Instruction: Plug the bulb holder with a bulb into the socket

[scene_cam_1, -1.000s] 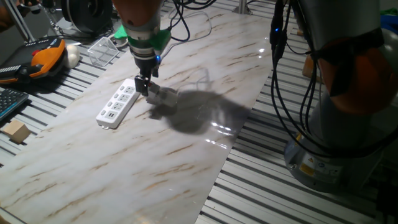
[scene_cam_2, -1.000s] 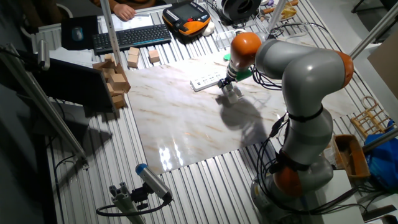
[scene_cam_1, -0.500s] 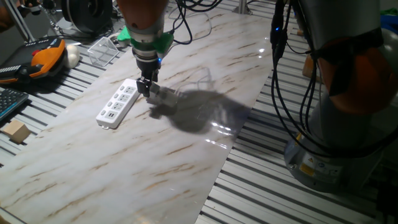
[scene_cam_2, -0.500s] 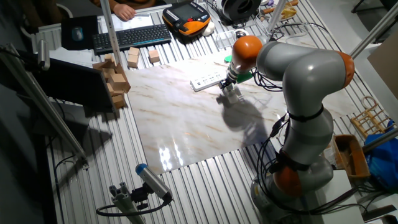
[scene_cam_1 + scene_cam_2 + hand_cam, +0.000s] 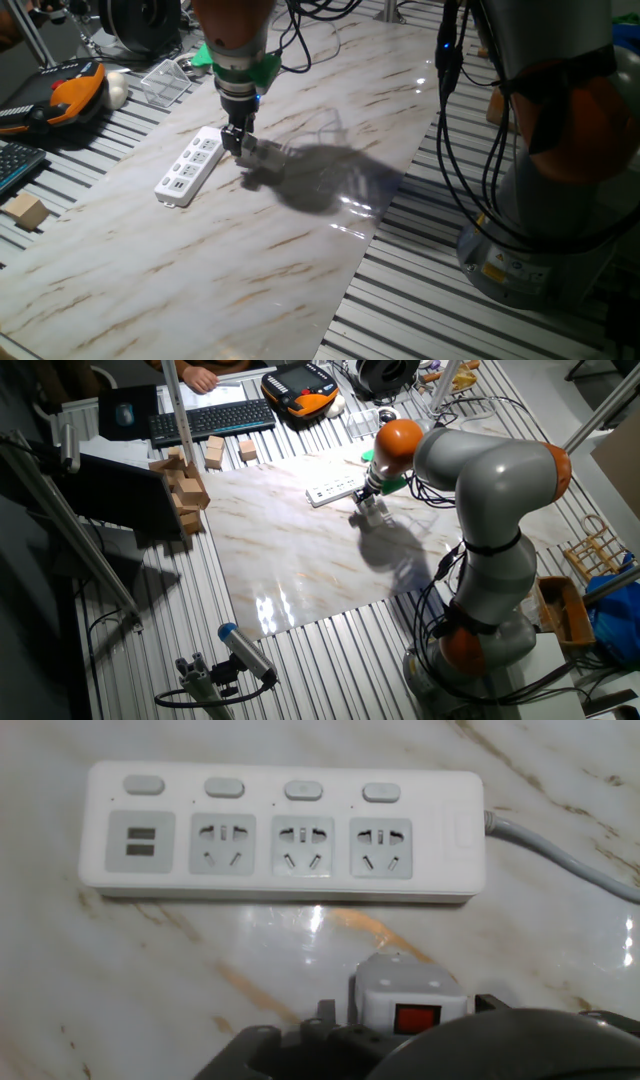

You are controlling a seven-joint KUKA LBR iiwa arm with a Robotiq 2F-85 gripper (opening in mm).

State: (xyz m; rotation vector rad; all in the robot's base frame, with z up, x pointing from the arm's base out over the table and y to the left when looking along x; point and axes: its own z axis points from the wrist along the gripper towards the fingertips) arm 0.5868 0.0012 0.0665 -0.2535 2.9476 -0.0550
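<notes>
The socket is a long white power strip (image 5: 189, 164) lying flat on the marble board, with a USB block, three outlets and a row of buttons in the hand view (image 5: 280, 830). It also shows in the other fixed view (image 5: 334, 490). My gripper (image 5: 237, 143) hangs low just right of the strip's far end and is closing on the white-grey bulb holder (image 5: 408, 1001), which shows a small red square on its face. The holder sits a short gap in front of the strip's long edge, near the third outlet. I cannot make out the bulb.
The strip's white cable (image 5: 560, 855) runs off to the right. A clear plastic box (image 5: 165, 80), an orange-black pendant (image 5: 70, 95) and a keyboard (image 5: 210, 420) lie beyond the board. Wooden blocks (image 5: 185, 485) stand at its left. The arm's base (image 5: 480, 630) is at the right.
My gripper has moved down slightly. The power strip has not moved.
</notes>
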